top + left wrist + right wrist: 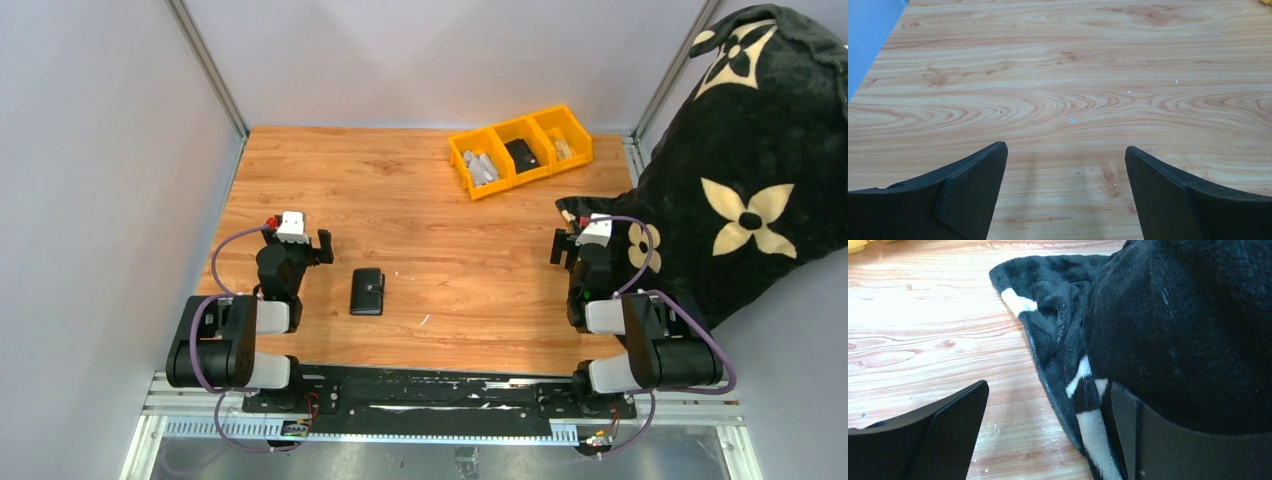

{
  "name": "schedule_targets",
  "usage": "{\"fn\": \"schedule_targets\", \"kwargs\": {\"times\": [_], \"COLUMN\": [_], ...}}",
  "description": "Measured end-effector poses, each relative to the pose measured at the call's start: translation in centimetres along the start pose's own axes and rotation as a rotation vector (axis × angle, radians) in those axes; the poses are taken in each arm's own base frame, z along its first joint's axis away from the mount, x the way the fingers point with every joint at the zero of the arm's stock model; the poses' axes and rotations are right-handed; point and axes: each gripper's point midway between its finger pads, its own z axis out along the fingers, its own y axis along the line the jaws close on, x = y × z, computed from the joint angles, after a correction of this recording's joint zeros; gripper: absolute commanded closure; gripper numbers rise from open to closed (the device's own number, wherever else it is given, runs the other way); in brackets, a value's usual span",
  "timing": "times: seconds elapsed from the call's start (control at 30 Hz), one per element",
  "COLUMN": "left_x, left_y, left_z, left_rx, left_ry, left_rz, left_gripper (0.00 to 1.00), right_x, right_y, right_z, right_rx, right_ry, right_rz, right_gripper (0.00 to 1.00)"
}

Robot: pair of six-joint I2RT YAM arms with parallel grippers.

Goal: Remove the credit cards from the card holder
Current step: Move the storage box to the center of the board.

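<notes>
Card holder (364,296) is lying closed: likely light, pliable, slick; strap tab (375,290) is offering purchase. Left gripper (1064,147) and right gripper (1048,384) are gaping, empty.

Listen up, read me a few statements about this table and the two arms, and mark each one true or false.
1. The card holder lies closed on the table. True.
2. The left gripper is shut on the card holder. False: it is open over bare wood and holds nothing.
3. The yellow bins sit at the far right part of the table. True.
4. The right gripper is well clear of the blanket. False: the black blanket lies right at its open fingers.
</notes>
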Motion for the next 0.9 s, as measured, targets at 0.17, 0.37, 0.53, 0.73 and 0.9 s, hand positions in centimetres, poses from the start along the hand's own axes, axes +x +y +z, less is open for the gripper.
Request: {"fn": "schedule_targets", "kwargs": {"times": [0.17,0.37,0.53,0.73,0.9], "left_x": [0.0,0.0,0.0,-4.1,-10.6], "left_y": [0.0,0.0,0.0,1.2,2.7], "left_z": [0.0,0.0,0.0,-0.5,1.3], "left_rx": [0.0,0.0,0.0,-0.031,-0.03], "left_ry": [0.0,0.001,0.0,-0.02,0.046], "left_rz": [0.0,0.0,0.0,-0.006,-0.015], "left_gripper": [0.0,0.0,0.0,0.0,0.0], "right_x": [0.0,0.0,-0.1,-5.1,-10.8], "right_y": [0.0,0.0,-0.1,1.3,1.5], "right_z": [0.0,0.0,0.0,0.3,0.4], "right_rx": [0.0,0.0,0.005,0.047,0.08], "right_ry": [0.0,0.0,-0.001,0.024,-0.036], "right_rz": [0.0,0.0,-0.003,-0.04,0.101], "right_gripper": [0.04,0.04,0.04,0.04,0.04]}}
